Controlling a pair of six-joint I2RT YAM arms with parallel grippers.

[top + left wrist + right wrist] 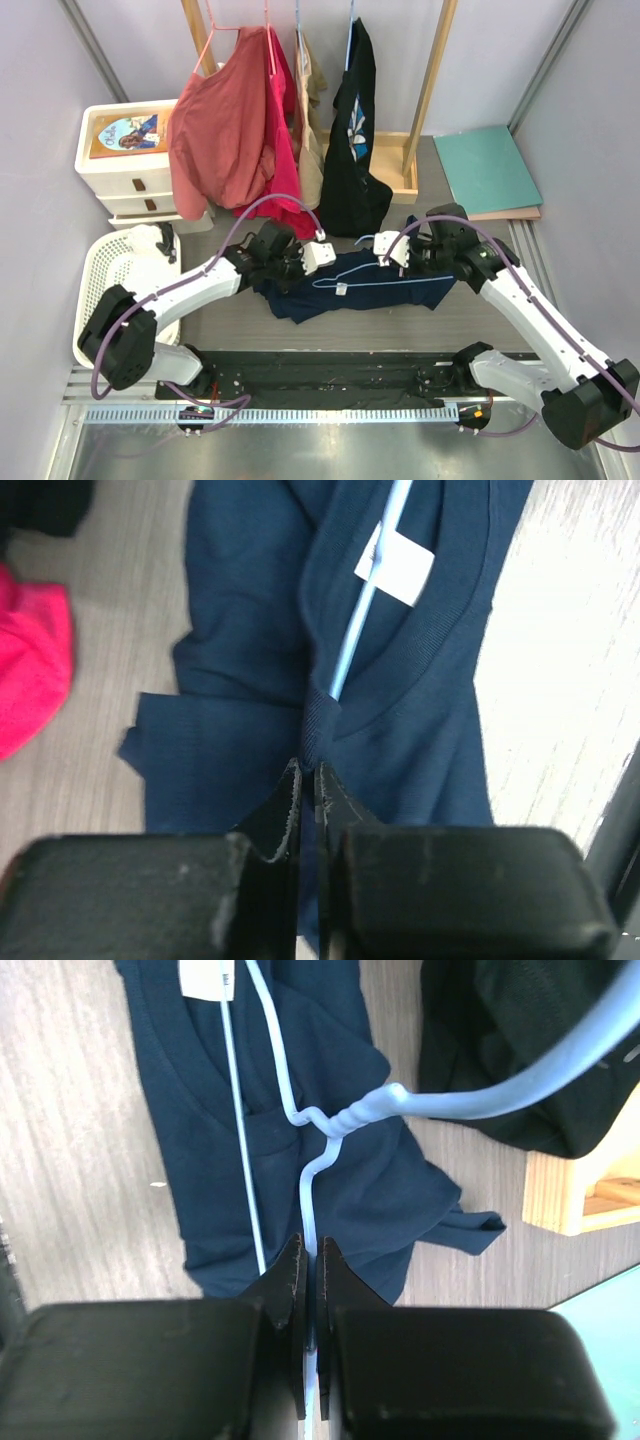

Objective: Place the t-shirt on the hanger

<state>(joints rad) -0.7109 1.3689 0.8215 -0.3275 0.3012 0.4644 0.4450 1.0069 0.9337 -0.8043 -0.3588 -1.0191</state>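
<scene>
- Left pincer (308, 772) pinched tight on the collar fold of the navy t-shirt (250, 630).
- Right pincer (311, 1248) clamped on the wire of the light-blue hanger (340, 1125), just below its twisted neck.
- Hanger wire slips under the collar, crossing the white tag (395, 565).
- T-shirt lies crumpled mid-desk (400, 330), between both arms.

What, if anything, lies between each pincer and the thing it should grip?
Nothing visible does. The left pincer is shut on the t-shirt at its collar, and the right pincer is shut on the hanger near its twisted neck. The hanger lies on the t-shirt.
</scene>
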